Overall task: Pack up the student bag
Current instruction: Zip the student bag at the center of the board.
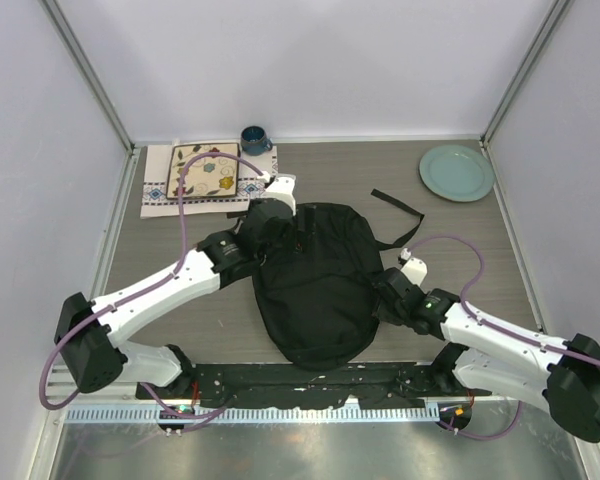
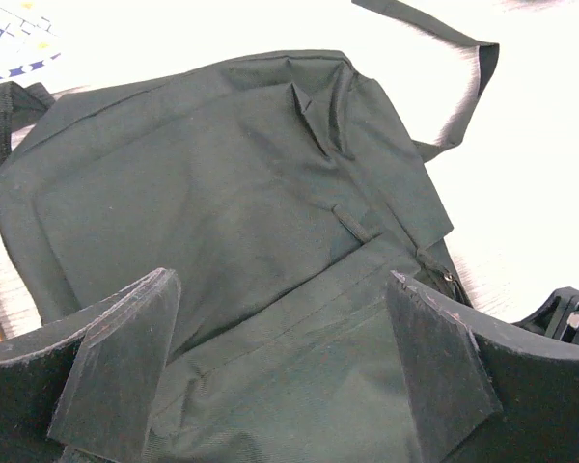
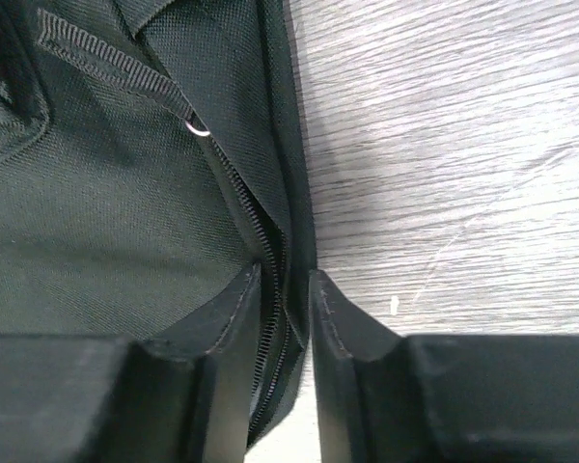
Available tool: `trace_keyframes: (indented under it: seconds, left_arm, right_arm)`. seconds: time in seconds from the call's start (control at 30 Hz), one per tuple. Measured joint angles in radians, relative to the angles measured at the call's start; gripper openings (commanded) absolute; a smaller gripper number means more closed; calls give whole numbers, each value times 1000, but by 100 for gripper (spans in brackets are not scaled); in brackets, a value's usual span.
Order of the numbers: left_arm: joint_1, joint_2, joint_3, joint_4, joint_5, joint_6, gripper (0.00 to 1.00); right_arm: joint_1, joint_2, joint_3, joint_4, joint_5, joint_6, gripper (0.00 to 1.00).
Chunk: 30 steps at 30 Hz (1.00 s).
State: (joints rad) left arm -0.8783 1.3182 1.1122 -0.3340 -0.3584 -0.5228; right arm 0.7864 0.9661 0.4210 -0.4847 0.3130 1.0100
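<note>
student bag (image 1: 315, 285) lies flat at the middle of the table (image 1: 520, 250), between the two arms. left gripper (image 2: 282, 280) hangs over its fabric, jaws spread wide, grasping nothing. right gripper (image 3: 285, 275) is opening at the bag's right edge, at the zipper (image 3: 234, 178).

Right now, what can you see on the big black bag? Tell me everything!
The student bag is a big black backpack of soft woven fabric, lying flat on the wooden table, its near end rounded. A long strap trails off at the far right. A zipper runs along its right edge. The right gripper is opening at that edge; the left gripper hangs open over its far end.
</note>
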Motion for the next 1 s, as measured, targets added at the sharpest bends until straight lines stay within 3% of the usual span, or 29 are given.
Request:
trace_keyframes:
  seconds: [0.03, 0.17, 0.57, 0.83, 1.0]
  left_arm:
    - [0, 9, 6, 0, 3, -2, 92]
    - [0, 40, 16, -2, 13, -19, 92]
    - [35, 146, 113, -18, 46, -25, 100]
    - [87, 171, 136, -24, 49, -63, 100]
    - [98, 210, 169, -37, 59, -85, 99]
  right_arm:
    - [2, -3, 4, -13, 3, -8, 58]
    - [4, -43, 43, -96, 37, -45, 74]
    - [-52, 58, 302, -136, 124, -192, 77]
    - [-310, 167, 323, 1, -84, -307, 77]
    - [-369, 244, 336, 77, -199, -352, 77]
